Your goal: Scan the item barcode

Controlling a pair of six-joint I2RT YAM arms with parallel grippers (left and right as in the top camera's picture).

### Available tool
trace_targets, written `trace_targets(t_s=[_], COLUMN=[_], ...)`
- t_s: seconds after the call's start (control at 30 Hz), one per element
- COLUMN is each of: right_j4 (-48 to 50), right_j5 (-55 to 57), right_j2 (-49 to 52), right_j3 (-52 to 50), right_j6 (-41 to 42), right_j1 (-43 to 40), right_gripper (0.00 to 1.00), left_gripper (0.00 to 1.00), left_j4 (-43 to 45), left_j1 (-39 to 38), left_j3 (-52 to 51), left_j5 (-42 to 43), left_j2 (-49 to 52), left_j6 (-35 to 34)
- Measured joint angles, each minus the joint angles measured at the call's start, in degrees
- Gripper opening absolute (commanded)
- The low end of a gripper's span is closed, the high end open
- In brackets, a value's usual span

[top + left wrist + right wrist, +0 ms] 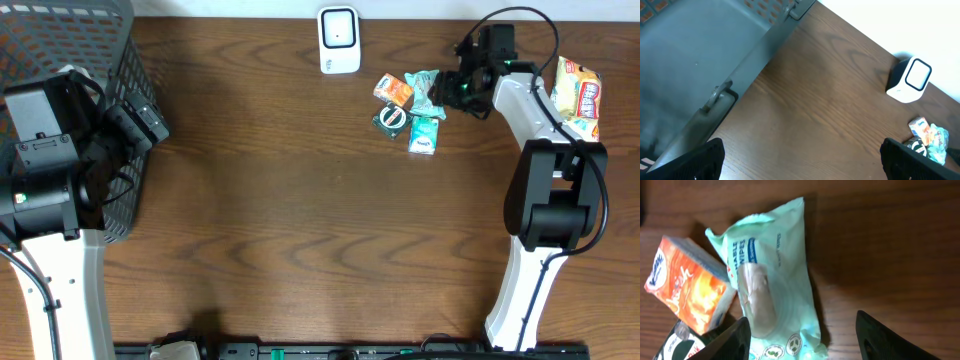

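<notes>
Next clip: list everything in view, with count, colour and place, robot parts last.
scanner: one, white, far table edge, centre
wipes pack: one, mint green, under right claw
carton: one, orange, beside wipes pack
round pack: one, dark green, by carton
small packet: one, teal, by round pack
snack bags: count unclear, yellow-red, right edge
basket: one, grey, left end
table: one, brown wood
left claw: one, black, open, by basket
right claw: one, black, open, over wipes pack

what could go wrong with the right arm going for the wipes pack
The right gripper hangs open over the wipes pack, off-centre. One finger sits by the orange box beside it and could snag that too. The pack's visible face shows no barcode, so the scanner may miss it.
</notes>
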Motion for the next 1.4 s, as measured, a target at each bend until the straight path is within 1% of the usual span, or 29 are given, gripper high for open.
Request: trace_targets(t_s=[0.27, 0.3, 0.37, 0.57, 0.7, 0.73, 0.77, 0.83, 0.87, 0.97, 1.1, 1.23, 1.37, 1.4], right_j4=[2.7, 2.9, 3.0, 5.8, 9.3, 10.1, 10.7, 11.1, 11.2, 10.9, 9.7, 7.4, 4.3, 3.3], right_j5=[1.4, 1.7, 2.6, 10.9, 11.8, 11.7, 11.5, 11.5, 11.5, 11.5, 11.5, 9.8, 0.3, -4.2], right_j2=[0.0, 0.0, 0.0, 0.0, 0.0, 0.0, 0.0, 0.0, -0.1, -0.8, -2.5, -8.5, -18.1, -20.5], right_j3=[0.0, 0.0, 0.0, -2.8, -6.3, -7.0, -7.7, -8.2, -8.2, -8.2, -8.2, -8.2, -8.2, -8.2], right_j6=[0.6, 0.4, 0.3, 0.0, -0.9, -1.4, -2.0, -3.1, -3.6, -4.4, -4.4, -4.4, -4.0, -3.9], right_j1=[2.9, 3.5, 4.4, 5.2, 5.2, 5.2, 5.2, 5.2, 5.2, 5.2, 5.0, 4.9, 5.0, 5.2], right_gripper=[0.56, 0.52, 0.5, 0.49, 0.48, 0.46, 0.4, 0.18, 0.1, 0.01, 0.01, 0.01, 0.01, 0.01], left_gripper=[0.98, 0.98, 0.98, 0.98, 0.98, 0.98, 0.98, 0.98, 0.98, 0.98, 0.98, 0.98, 0.98, 0.98], left_j4=[0.0, 0.0, 0.0, 0.0, 0.0, 0.0, 0.0, 0.0, 0.0, 0.0, 0.0, 0.0, 0.0, 0.0], left_j1=[0.0, 0.0, 0.0, 0.0, 0.0, 0.0, 0.0, 0.0, 0.0, 0.0, 0.0, 0.0, 0.0, 0.0], left_j3=[0.0, 0.0, 0.0, 0.0, 0.0, 0.0, 0.0, 0.0, 0.0, 0.0, 0.0, 0.0, 0.0, 0.0], left_j5=[0.0, 0.0, 0.0, 0.0, 0.0, 0.0, 0.0, 0.0, 0.0, 0.0, 0.0, 0.0, 0.0, 0.0], left_j2=[0.0, 0.0, 0.0, 0.0, 0.0, 0.0, 0.0, 0.0, 0.0, 0.0, 0.0, 0.0, 0.0, 0.0], left_j6=[0.0, 0.0, 0.0, 0.0, 0.0, 0.0, 0.0, 0.0, 0.0, 0.0, 0.0, 0.0, 0.0, 0.0])
